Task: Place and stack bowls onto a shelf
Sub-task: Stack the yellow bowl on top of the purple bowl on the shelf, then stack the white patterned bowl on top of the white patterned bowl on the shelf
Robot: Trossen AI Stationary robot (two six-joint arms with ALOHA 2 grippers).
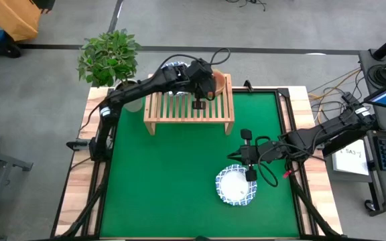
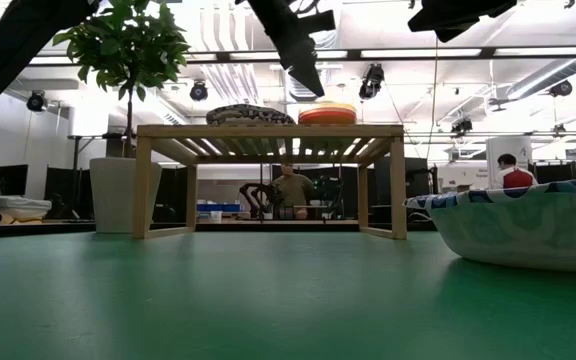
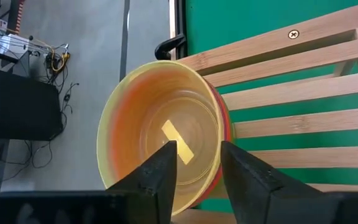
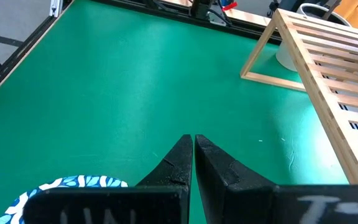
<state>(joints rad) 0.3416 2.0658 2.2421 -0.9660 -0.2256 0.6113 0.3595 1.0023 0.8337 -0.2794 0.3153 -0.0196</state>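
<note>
Bright, even overhead lighting; soft shadows; near bowl [image 2: 528, 225] blurred in low view.

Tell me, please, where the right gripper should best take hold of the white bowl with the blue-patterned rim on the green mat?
Probably at the scalloped rim of the blue-rimmed white bowl, coming from above: it sits upright and open, so one finger can go inside and one outside. The right gripper is by the bowl's far rim.

Shelf [image 3: 303, 93] is showing light, smooth wood with visible grain and a screw head. Stacked yellow bowl [image 3: 160, 134] is looking like glossy plastic. Patterned bowl [image 1: 236, 187] is appearing glazed, possibly ceramic. Table cover [image 4: 123, 93] is reading as matt green, cloth-like. Gripper fingers [image 3: 166, 174] are looking matt black.
</note>
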